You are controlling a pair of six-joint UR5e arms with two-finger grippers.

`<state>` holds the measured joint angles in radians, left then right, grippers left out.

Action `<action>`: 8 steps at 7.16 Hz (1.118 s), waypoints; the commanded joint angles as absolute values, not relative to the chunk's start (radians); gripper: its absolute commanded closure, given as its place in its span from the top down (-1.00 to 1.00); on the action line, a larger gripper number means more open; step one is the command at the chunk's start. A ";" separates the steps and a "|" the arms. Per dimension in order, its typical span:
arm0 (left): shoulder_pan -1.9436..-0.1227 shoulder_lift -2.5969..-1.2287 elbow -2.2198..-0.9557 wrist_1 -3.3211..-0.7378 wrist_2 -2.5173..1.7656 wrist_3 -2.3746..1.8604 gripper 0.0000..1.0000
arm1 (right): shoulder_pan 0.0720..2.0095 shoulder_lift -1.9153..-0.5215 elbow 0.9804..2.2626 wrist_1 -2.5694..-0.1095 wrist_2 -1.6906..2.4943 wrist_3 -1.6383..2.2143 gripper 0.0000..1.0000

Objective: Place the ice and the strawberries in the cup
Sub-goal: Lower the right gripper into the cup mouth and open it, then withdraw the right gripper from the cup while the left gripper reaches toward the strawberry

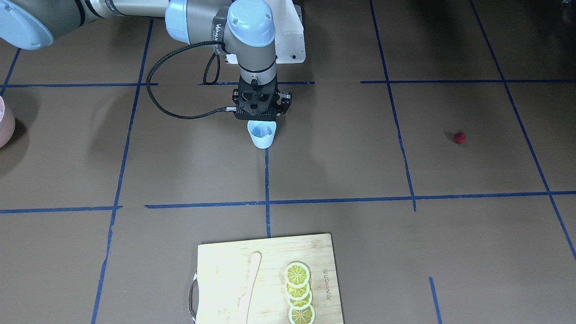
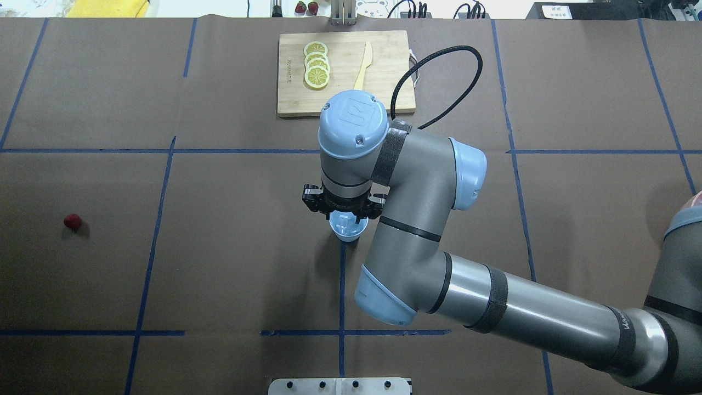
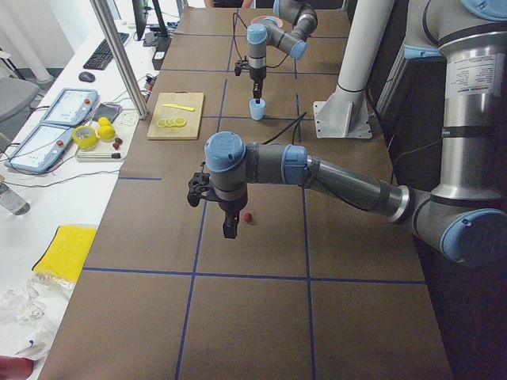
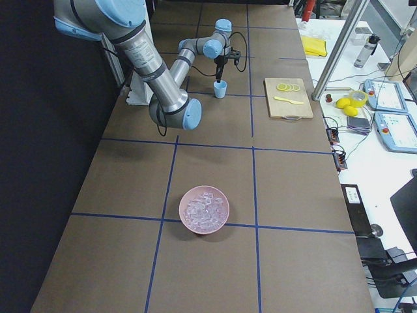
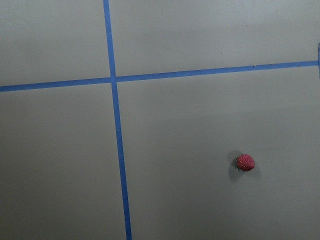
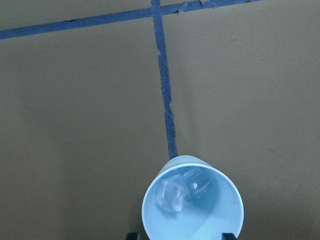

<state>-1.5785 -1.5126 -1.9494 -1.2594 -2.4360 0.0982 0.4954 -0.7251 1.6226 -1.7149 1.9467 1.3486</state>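
Note:
The light blue cup (image 1: 261, 134) stands upright on the brown table near its middle. In the right wrist view the cup (image 6: 200, 220) holds two clear ice cubes (image 6: 172, 196). My right gripper (image 1: 261, 119) hangs straight above the cup, open and empty, with a fingertip (image 6: 132, 234) showing on either side of the rim. The small red strawberry (image 2: 72, 221) lies alone on the table far to my left. It also shows in the left wrist view (image 5: 245, 162). My left gripper (image 3: 230, 229) hovers above the table beside the strawberry (image 3: 248, 217). I cannot tell whether it is open.
A pink bowl (image 4: 204, 210) full of ice stands far to my right. A wooden cutting board (image 1: 225, 265) at the far edge carries lime slices (image 1: 298, 288) and a pale knife (image 1: 249, 288). Blue tape lines cross the table.

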 commanded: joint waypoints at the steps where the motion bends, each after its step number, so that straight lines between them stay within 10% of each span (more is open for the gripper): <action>1: -1.577 -1.516 -1.947 -1.259 -2.434 0.098 1.00 | 0.506 -0.726 1.647 -1.715 1.948 1.348 1.00; 8: -1.243 -1.500 -2.088 -1.381 -2.306 -0.511 1.00 | 0.730 -1.076 2.054 -1.859 2.008 1.018 1.00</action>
